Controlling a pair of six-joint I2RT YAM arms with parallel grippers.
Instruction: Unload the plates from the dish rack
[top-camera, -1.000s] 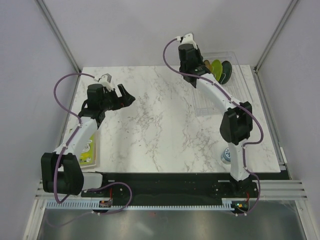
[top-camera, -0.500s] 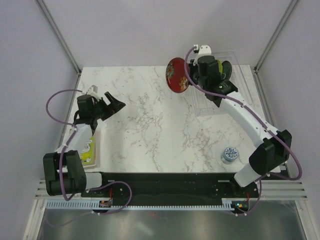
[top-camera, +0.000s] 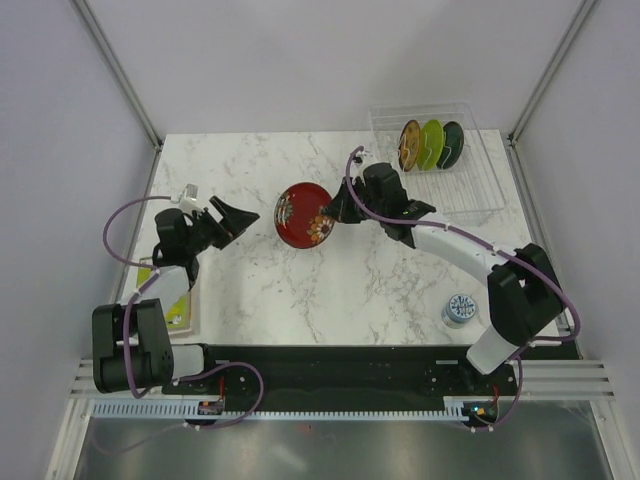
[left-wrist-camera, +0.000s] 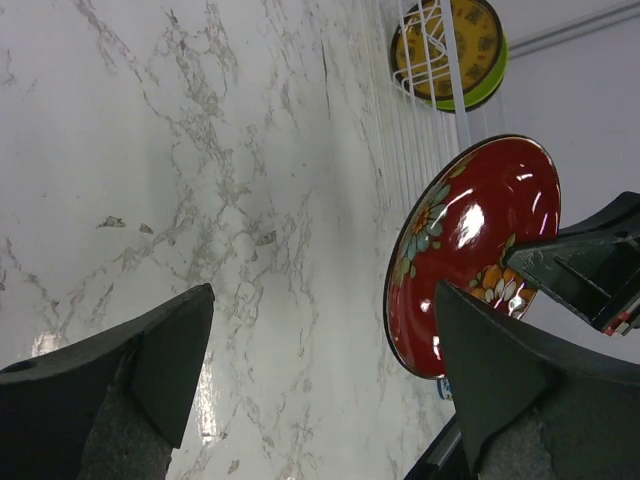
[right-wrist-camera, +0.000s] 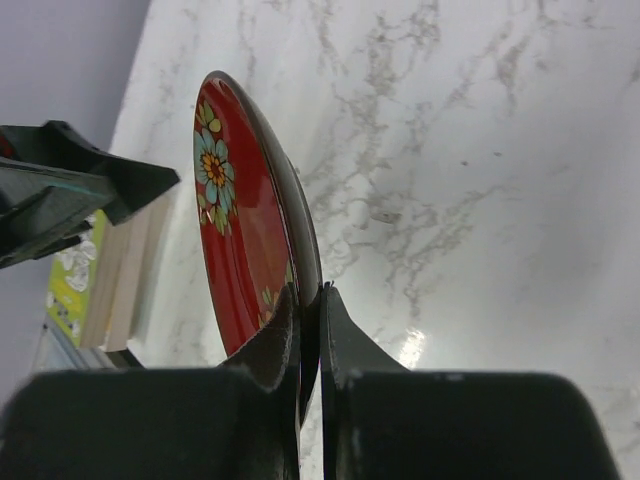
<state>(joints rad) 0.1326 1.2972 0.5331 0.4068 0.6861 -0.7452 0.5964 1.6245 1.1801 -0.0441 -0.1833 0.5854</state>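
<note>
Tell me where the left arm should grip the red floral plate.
Probably the free rim opposite the right gripper, approached from the left arm's side. The red floral plate is held tilted, its thin far rim nearest the open left gripper, so its jaws can straddle it.

The red floral plate (left-wrist-camera: 470, 250) is glossy as lacquer, throwing back white highlights. Under it, the tabletop (top-camera: 260, 280) is smooth, white, marble-look, polished enough to mirror the lamp. The dish rack (top-camera: 480, 195) is white wire with thin, opaque bars. On the left gripper (left-wrist-camera: 322, 300), the fingers (left-wrist-camera: 165, 350) look like matt black, faintly grainy plastic.
</note>
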